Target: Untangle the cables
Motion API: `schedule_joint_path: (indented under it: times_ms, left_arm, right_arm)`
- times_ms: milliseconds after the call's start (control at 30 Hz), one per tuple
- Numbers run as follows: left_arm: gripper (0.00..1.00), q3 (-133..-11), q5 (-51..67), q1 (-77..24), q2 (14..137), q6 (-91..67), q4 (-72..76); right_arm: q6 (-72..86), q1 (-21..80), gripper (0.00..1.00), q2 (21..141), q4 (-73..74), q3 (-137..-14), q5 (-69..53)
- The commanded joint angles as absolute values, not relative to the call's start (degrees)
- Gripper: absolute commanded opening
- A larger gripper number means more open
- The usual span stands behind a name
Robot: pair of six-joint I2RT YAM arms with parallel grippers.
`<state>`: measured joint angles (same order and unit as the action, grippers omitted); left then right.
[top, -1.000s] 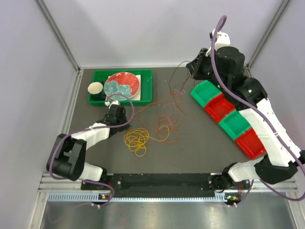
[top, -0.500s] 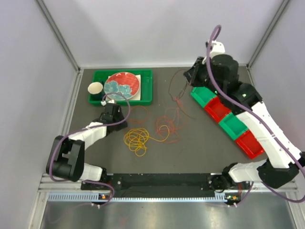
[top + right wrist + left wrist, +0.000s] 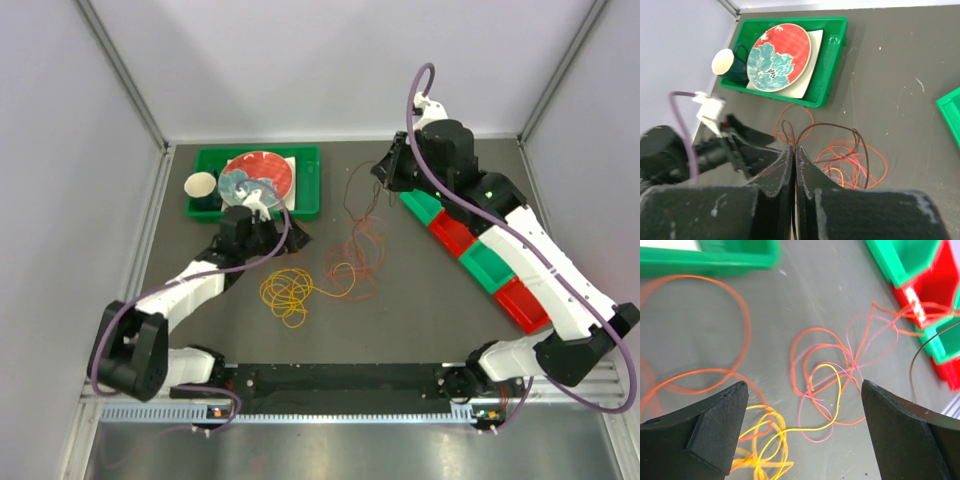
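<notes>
The cables lie tangled on the dark table mat: a yellow coil [image 3: 288, 290], orange and pink-red loops [image 3: 352, 262] and a thin dark maroon cable [image 3: 835, 125]. My right gripper [image 3: 385, 170] hovers above the tangle's far side, shut on the maroon cable, which loops out from its tips [image 3: 793, 148] down to the orange loops [image 3: 880, 155]. My left gripper [image 3: 290, 236] is wide open and holds nothing. In the left wrist view its fingertips [image 3: 804, 385] straddle the yellow cable [image 3: 765, 440] and pink-red strands [image 3: 812, 427], above them. A big orange loop [image 3: 742, 315] lies to the left.
A green tray [image 3: 308, 190] with a red and teal plate [image 3: 257, 177] and a cup [image 3: 200, 184] stands at the back left. A diagonal row of green and red bins [image 3: 478, 255] runs along the right, under the right arm.
My left gripper has gone from shut to wide open and swung right toward the tangle. My right arm has moved left, carrying the maroon cable with it.
</notes>
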<state>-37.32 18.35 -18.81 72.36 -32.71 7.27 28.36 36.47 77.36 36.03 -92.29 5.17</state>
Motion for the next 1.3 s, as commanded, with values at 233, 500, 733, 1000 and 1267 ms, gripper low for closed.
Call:
schedule_joint_path:
  times_ms: [233,500,733,1000,1267]
  left_arm:
    - [0.93,-35.6,11.0,-29.8,80.0,-27.3,37.6]
    - [0.88,-40.0,14.8,-29.9,86.2,-18.0,43.4]
    - [0.88,-43.7,21.1,-30.1,89.8,-16.5,43.2]
    - [0.86,-46.9,24.2,-31.3,93.2,-19.0,45.7]
    - [0.75,-49.6,23.6,-32.8,97.1,-21.0,49.3]
  right_arm:
    - [29.6,36.0,0.00,74.9,35.0,-97.2,2.5]
    - [29.2,36.0,0.00,74.6,36.2,-98.4,2.7]
    - [28.8,36.0,0.00,74.7,36.8,-98.9,3.3]
    - [28.8,36.0,0.00,75.4,36.5,-98.9,3.2]
    - [29.4,35.9,0.00,75.9,35.8,-98.6,2.2]
